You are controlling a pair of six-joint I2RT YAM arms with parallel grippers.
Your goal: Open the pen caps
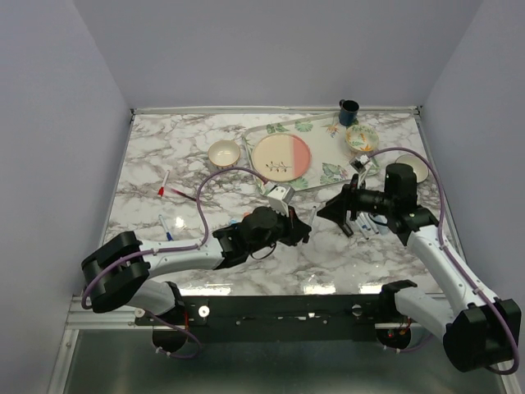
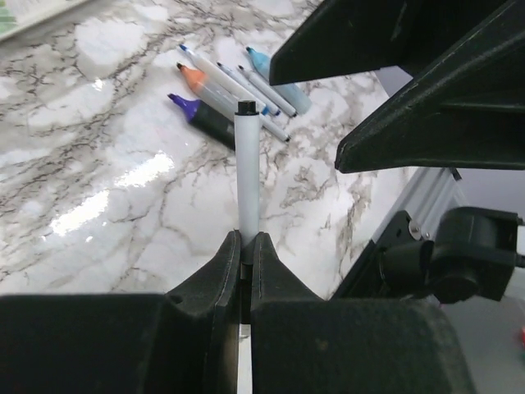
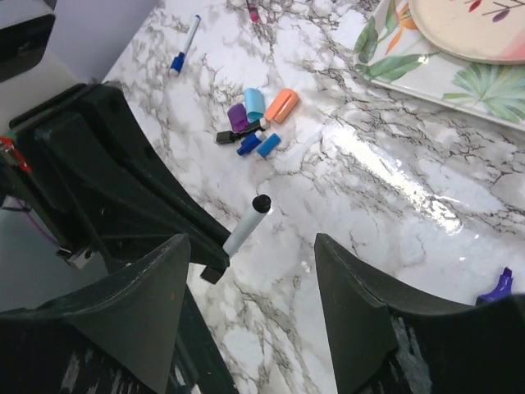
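Note:
My left gripper (image 2: 248, 238) is shut on a white pen (image 2: 247, 172), which sticks out toward the right gripper with its black end (image 2: 247, 107) forward. My right gripper (image 3: 252, 242) stands open just short of that pen (image 3: 244, 226), its fingers not touching it. Several loose pen caps (image 3: 254, 123) in purple, light blue, orange, blue and black lie together on the marble. Several uncapped pens (image 2: 230, 90) (image 1: 373, 226) lie side by side under the right arm. From above, the left gripper (image 1: 303, 227) and the right gripper (image 1: 335, 212) face each other at mid-table.
A blue-capped pen (image 1: 166, 228) and a red-ended pen (image 1: 164, 185) lie at the left. At the back are a leaf-patterned tray (image 1: 324, 174) carrying a plate (image 1: 281, 158), a small bowl (image 1: 223, 153), a dark mug (image 1: 349, 111) and two more bowls (image 1: 361, 137).

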